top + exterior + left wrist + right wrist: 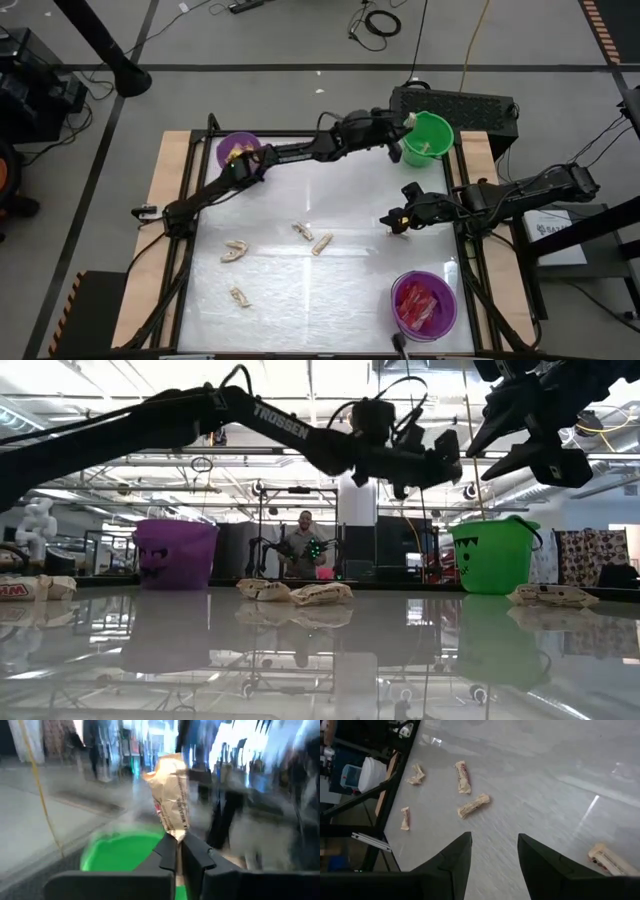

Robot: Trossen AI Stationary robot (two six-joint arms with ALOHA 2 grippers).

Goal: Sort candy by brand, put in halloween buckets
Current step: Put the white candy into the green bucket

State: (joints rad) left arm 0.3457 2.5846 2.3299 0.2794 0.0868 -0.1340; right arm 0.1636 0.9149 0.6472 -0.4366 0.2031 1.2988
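Note:
My left gripper reaches to the far right of the table and is shut on a tan wrapped candy at the rim of the green bucket, which has tan pieces inside. My right gripper is open and hovers above the table near its right edge, over a loose tan candy. Several more tan candies lie flat mid-table. The far-left purple bucket holds yellow packets. The near-right purple bucket holds red packets. My left gripper pinches the tan candy between its two fingers by one crimped end of the wrapper. The rest of the candy sticks out past the fingertips, lifted clear, with the green bucket beneath it.
The tan candies lie in the table's left and middle part, one more sits close to my right gripper. A dark frame rail borders the table. A person stands in the room beyond the far edge.

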